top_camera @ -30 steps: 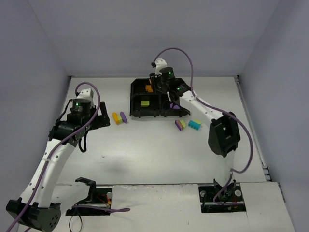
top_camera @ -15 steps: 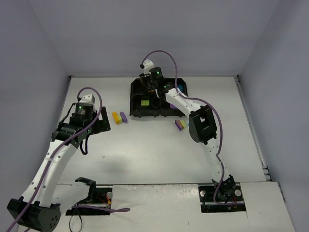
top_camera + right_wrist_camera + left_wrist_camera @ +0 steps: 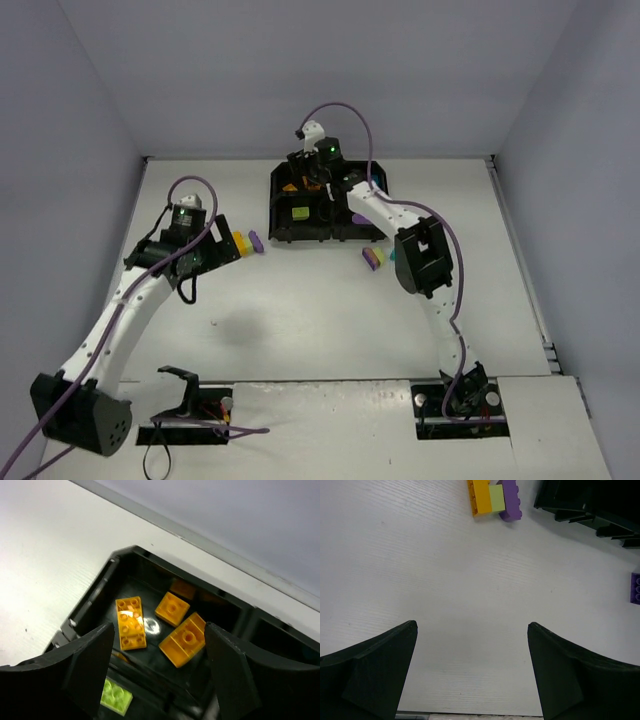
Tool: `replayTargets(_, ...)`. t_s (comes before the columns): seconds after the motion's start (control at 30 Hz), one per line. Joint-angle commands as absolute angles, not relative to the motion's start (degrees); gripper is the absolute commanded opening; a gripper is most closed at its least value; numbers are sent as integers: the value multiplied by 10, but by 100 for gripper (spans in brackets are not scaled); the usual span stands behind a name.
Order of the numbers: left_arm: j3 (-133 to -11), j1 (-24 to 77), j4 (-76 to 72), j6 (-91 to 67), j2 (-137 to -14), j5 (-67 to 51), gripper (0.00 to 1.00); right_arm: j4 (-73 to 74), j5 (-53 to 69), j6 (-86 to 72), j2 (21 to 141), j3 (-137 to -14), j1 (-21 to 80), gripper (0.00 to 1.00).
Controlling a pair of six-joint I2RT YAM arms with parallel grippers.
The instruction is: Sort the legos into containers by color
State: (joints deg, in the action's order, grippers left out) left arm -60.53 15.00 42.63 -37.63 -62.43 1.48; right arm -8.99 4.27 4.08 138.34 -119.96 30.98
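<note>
Now the left gripper (image 3: 472, 675) hangs well above the table (image 3: 300, 320), its fingers spread wide with nothing between them. A small green lamp (image 3: 184, 211) glows on its wrist. Just ahead of it three legos lie in a touching row: an orange brick (image 3: 481, 497), a yellow-green brick (image 3: 496, 497) and a purple brick (image 3: 510, 501). A second ago this gripper stood farther back from the row; it has since edged right, close to the orange end.

Right of the row sits the black tray (image 3: 276, 205). The right gripper (image 3: 157, 680) hovers above the far-left compartment, fingers parted and empty. Below it lie three orange pieces (image 3: 130, 622), and a lime piece (image 3: 116, 696) rests in the near-left compartment. A second ago this gripper was over the tray's middle with its elbow reaching out to the right. The elbow has since swung in and now hides most of the teal brick (image 3: 392, 255) on the table right of the tray. Just left of that sliver lies a loose purple-and-lime piece (image 3: 372, 258).
</note>
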Motion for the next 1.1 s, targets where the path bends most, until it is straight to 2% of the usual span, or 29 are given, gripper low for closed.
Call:
replayTargets(0.0, -656, 152, 394, -428, -662, 15, 85, -144, 35, 33, 1252, -1159, 294, 69)
replayTargets(0.33, -740, 145, 365, -476, -844, 47, 84, -172, 15, 9, 995, -839, 288, 70)
replayTargets(0.6, -802, 119, 345, -491, -980, 79, 76, -171, 5, -29, 821, -644, 279, 70)
replayTargets(0.83, -849, 85, 329, -487, -1055, 71, 71, -161, 20, -74, 741, -548, 281, 69)
replayTargets(1.07, -880, 82, 320, -478, -1108, 28, 64, -136, 26, -83, 720, -521, 284, 69)
